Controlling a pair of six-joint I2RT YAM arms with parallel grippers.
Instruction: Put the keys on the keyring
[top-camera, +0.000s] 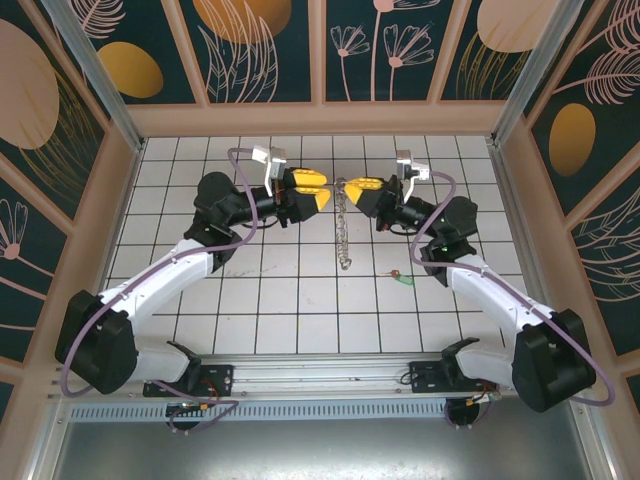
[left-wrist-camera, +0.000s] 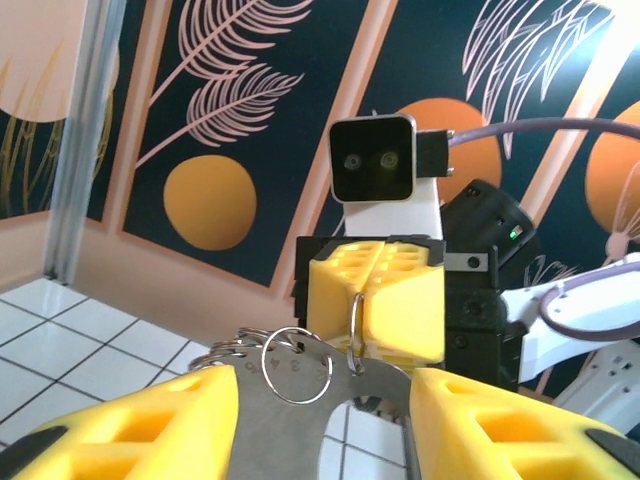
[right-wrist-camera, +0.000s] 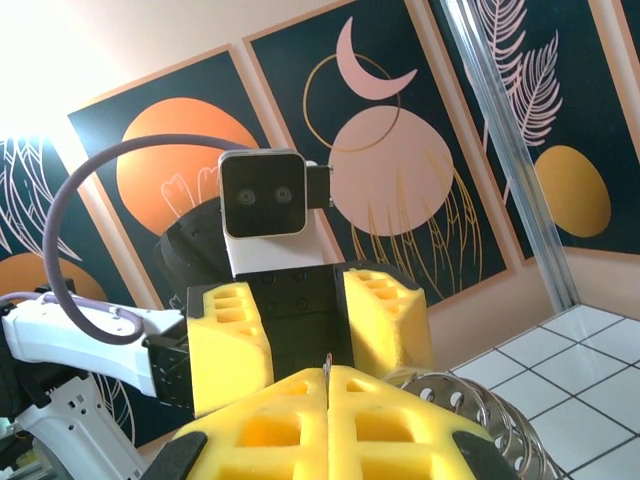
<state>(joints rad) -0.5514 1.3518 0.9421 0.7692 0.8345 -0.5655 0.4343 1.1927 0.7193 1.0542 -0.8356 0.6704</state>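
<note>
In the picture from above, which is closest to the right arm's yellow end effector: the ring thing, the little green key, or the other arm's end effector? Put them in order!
From the right end effector, seen from above:
1. The keyring, touching its tips, hanging down between both arms.
2. The left end effector, just across that gap, to the left.
3. The green key, lying on the white tiles lower down, nearer the arm bases.

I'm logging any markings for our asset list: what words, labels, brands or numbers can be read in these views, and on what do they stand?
No text reads clearly in these views.
Faint stamped characters on the metal plate behind a small ring of the keyring, between the left gripper fingers: too faint to read.
The wall panels show leaf and sun patterns, no words.
The green key on the tiles: too small to tell.
</note>
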